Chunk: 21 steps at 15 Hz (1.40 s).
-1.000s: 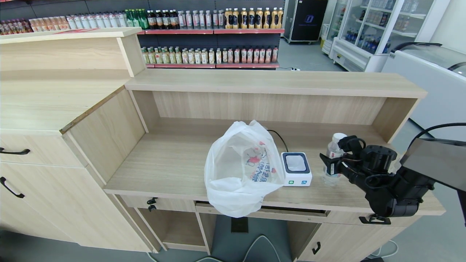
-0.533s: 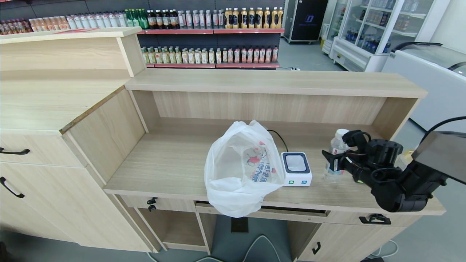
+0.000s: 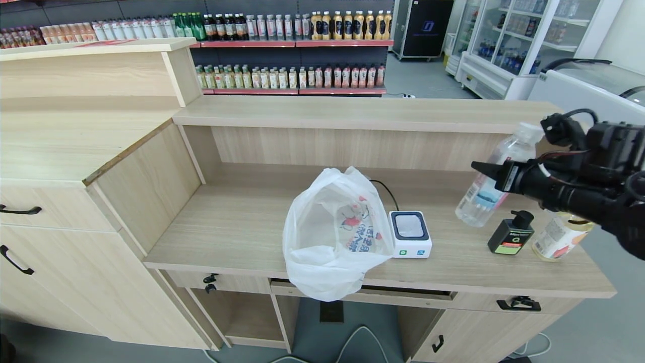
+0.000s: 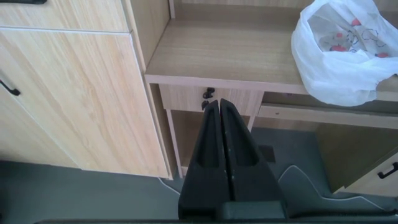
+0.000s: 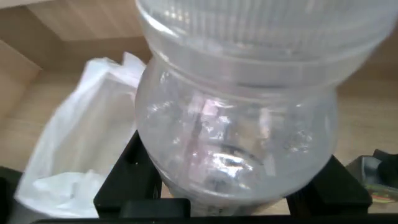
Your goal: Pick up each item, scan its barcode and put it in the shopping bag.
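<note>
My right gripper [image 3: 496, 177] is shut on a clear water bottle [image 3: 491, 180] with a white cap and holds it tilted in the air, well above the right part of the counter. Up close, the water bottle [image 5: 236, 124] sits between the black fingers [image 5: 127, 171]. The white scanner [image 3: 409, 234] stands on the counter to the left of and below the bottle. A white plastic shopping bag [image 3: 335, 232] sits open beside the scanner at the counter's front edge. My left gripper [image 4: 219, 109] is shut, low in front of the counter, left of the shopping bag [image 4: 345, 50].
A small dark pump bottle [image 3: 510, 234] and a yellowish bottle [image 3: 559, 237] stand on the counter [image 3: 242, 222] under my right arm. A raised shelf wall runs behind the counter, and a taller cabinet [image 3: 75, 151] closes the left side. A black cable runs behind the scanner.
My right gripper has lifted the water bottle off the counter, up and to the right, and tilted it. The pump bottle and the yellowish bottle to the right of it now show.
</note>
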Motion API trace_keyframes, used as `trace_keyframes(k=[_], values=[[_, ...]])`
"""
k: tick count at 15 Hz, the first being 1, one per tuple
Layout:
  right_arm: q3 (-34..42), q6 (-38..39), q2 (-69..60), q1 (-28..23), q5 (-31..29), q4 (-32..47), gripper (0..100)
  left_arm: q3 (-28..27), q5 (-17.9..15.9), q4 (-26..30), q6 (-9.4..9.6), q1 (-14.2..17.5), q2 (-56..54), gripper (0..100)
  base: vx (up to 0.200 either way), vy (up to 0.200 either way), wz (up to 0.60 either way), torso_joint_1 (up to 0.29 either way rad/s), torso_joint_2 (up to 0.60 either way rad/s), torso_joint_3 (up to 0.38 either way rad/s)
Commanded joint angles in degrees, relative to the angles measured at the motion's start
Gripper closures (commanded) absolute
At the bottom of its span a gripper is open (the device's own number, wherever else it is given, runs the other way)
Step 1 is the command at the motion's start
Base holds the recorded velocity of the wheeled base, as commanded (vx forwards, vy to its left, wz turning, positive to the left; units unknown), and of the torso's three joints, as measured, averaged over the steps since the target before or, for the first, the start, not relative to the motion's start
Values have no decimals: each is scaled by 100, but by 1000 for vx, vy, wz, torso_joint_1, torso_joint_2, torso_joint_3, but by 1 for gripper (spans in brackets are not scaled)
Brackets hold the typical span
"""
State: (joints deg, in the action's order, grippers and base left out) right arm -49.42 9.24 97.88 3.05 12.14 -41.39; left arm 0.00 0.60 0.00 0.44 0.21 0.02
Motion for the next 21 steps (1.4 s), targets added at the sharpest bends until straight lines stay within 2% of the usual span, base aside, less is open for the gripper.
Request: trace_keyframes(k=[1, 3, 6, 9, 14, 17, 19, 21], values=[[301, 412, -1157, 346, 157, 298, 100, 0, 2, 0, 0, 6, -2, 100, 0, 0, 0, 0, 0, 0], [416, 1045, -1561, 1031, 157, 342, 100, 0, 2, 0, 0, 6, -2, 100, 0, 0, 0, 0, 0, 0], [530, 1220, -1825, 1620, 201, 359, 100, 0, 2, 0, 0, 6, -2, 100, 0, 0, 0, 0, 0, 0], [565, 1361, -2168, 2016, 869, 606, 100, 0, 2, 0, 0, 6, -2, 100, 0, 0, 0, 0, 0, 0], [477, 1370, -2405, 2147, 1862, 869, 100, 0, 2, 0, 0, 6, -2, 100, 0, 0, 0, 0, 0, 0], [187, 1818, -2440, 2156, 2257, 887, 100, 0, 2, 0, 0, 6, -2, 100, 0, 0, 0, 0, 0, 0], [-103, 2363, -2677, 2244, 2882, 1168, 100, 0, 2, 0, 0, 6, -2, 100, 0, 0, 0, 0, 0, 0], [-94, 2363, -2792, 2279, 3057, 1344, 100, 0, 2, 0, 0, 6, -2, 100, 0, 0, 0, 0, 0, 0]])
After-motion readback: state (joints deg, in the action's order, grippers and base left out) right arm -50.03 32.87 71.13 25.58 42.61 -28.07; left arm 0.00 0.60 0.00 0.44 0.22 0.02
